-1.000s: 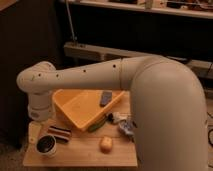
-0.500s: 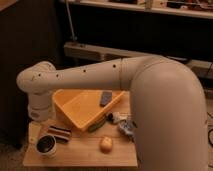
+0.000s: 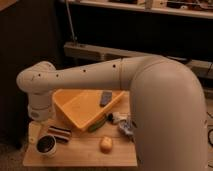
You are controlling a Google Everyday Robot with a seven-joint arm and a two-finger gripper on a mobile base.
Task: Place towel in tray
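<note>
The yellow tray (image 3: 75, 107) sits tilted on the wooden table (image 3: 85, 152), with a small grey flat piece (image 3: 106, 97) lying in its far right part. There is a pale shape at the table's left edge; I cannot tell whether it is the towel. My white arm reaches across from the right, bends at the left and points down. The gripper (image 3: 41, 120) is at the arm's lower end, just left of the tray and above the table.
A dark striped object (image 3: 59, 133) and a dark round cup (image 3: 46, 145) stand at the front left. A small orange object (image 3: 105, 144) is at the front middle. A green thing (image 3: 97, 125) and a crumpled blue-white item (image 3: 125, 126) lie right of the tray. Shelving stands behind.
</note>
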